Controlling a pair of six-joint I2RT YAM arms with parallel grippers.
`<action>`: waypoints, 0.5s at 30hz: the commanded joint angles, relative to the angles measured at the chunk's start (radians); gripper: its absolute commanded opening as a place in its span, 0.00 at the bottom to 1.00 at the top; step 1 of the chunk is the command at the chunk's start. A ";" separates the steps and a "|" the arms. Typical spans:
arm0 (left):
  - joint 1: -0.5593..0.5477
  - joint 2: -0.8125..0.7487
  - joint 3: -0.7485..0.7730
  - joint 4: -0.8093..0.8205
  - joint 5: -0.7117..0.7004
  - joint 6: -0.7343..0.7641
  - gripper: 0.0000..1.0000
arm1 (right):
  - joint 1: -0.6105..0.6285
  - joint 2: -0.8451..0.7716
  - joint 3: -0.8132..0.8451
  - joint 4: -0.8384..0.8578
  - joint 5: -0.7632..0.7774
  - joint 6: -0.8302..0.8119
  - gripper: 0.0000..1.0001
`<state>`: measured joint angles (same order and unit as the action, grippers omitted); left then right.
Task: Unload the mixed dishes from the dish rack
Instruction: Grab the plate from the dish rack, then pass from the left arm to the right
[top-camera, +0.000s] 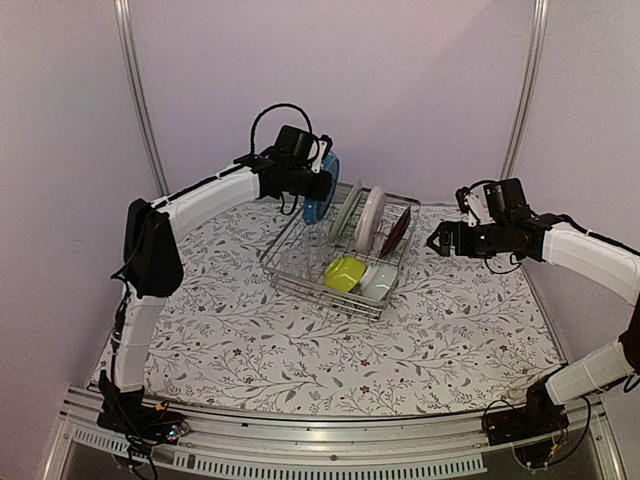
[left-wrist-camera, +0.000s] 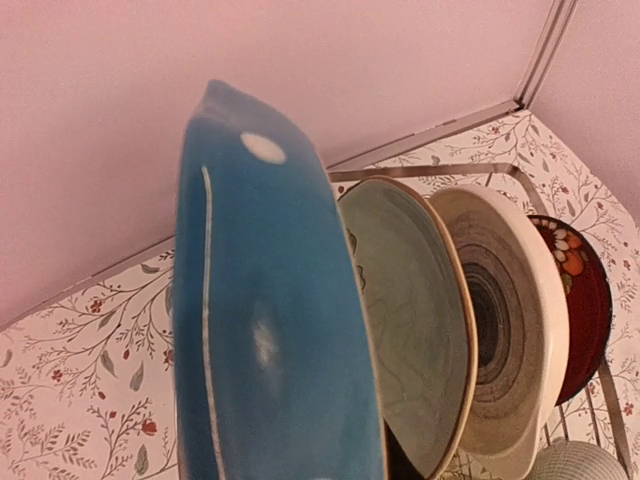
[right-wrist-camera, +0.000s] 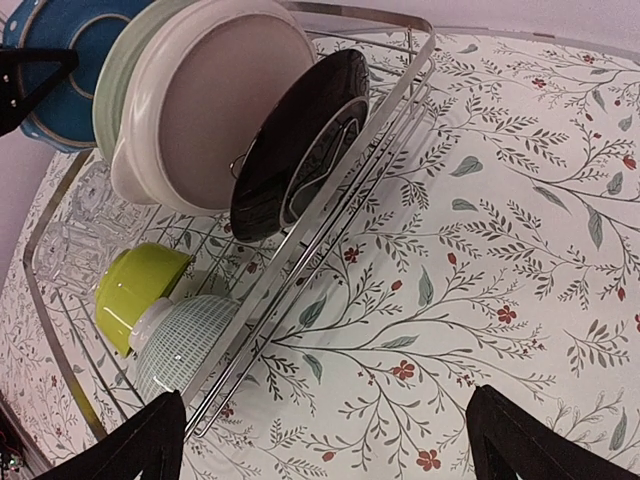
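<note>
Far left: left gripper (top-camera: 322, 172) pinched onto the upper rim of the blue plate (top-camera: 320, 202), at the far left end of the dish rack (top-camera: 291, 277). Own fingers missing from the left wrist view. Only a dark finger edge seen across that plate from the right wrist view. Hard to tell whether seated between the prongs or raised slightly clear of them: lower rim behind wire from above, cut off in the left wrist view.

Moving right, three more plates on edge in the rack's far half, close together: pale green plate (top-camera: 346, 208), white plate (top-camera: 369, 220), dark red plate (top-camera: 398, 230). Four plates in all. Painted flowers on the dark red plate's face from the left, a near-black back from the right.

In the near half, two bowls just beside each other, both tipped: yellow-green bowl (top-camera: 344, 272) to the left, pale bowl (top-camera: 379, 282) to the right. At least two clear glasses (right-wrist-camera: 82, 218) beside the yellow-green bowl, plain only from the right wrist view, almost lost among the wires from above.

Right of the rack and well apart from it: right gripper (top-camera: 437, 240), jaws spread wide, holding nothing, hovering above the flower-patterned table (top-camera: 250, 340), pointed toward the rack.
</note>
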<state>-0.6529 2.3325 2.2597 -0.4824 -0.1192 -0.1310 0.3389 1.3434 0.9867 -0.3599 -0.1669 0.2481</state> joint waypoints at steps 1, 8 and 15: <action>-0.014 -0.157 -0.013 0.161 0.021 -0.004 0.00 | -0.005 -0.024 0.002 -0.018 0.001 0.007 0.99; -0.016 -0.249 -0.071 0.176 0.040 0.019 0.00 | -0.005 -0.024 0.014 -0.019 -0.013 0.007 0.99; -0.028 -0.387 -0.246 0.239 0.039 0.152 0.00 | -0.005 -0.049 0.100 -0.086 -0.049 -0.004 0.99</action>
<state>-0.6556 2.0674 2.0769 -0.4156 -0.0772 -0.0845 0.3389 1.3380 1.0119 -0.3958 -0.1856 0.2481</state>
